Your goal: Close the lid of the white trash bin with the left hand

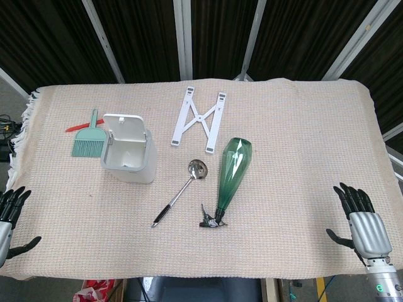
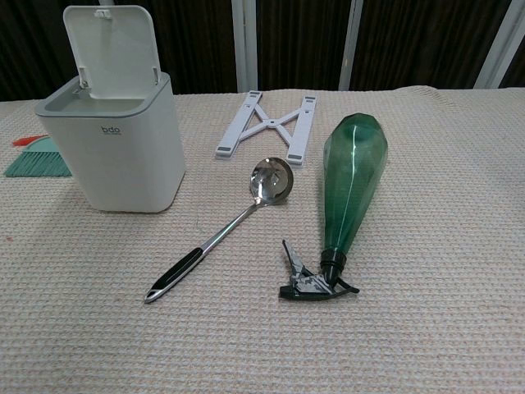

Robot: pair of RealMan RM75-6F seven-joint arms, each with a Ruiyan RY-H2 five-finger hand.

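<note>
My left hand [image 1: 11, 217] sits at the near left edge of the table [image 1: 302, 145], fingers spread and holding nothing, so I judge the closing has not begun: this is the start of the reach. The white trash bin [image 1: 129, 158] stands well apart from that hand, farther back on the cloth and off toward the middle, with its lid [image 1: 123, 124] tipped up and open on the far side. In the chest view the lid [image 2: 115, 43] stands nearly upright behind the bin's mouth. Next I would need to carry the hand up and over the bin, get behind or above the lid's top edge, and press it forward and down until it seats. A green brush [image 1: 88, 141] lies just left of the bin, a ladle [image 1: 181, 192] just right of it, then a green spray bottle [image 1: 232, 173]. Far right of the bin, my right hand [image 1: 360, 223] rests spread and empty.
</note>
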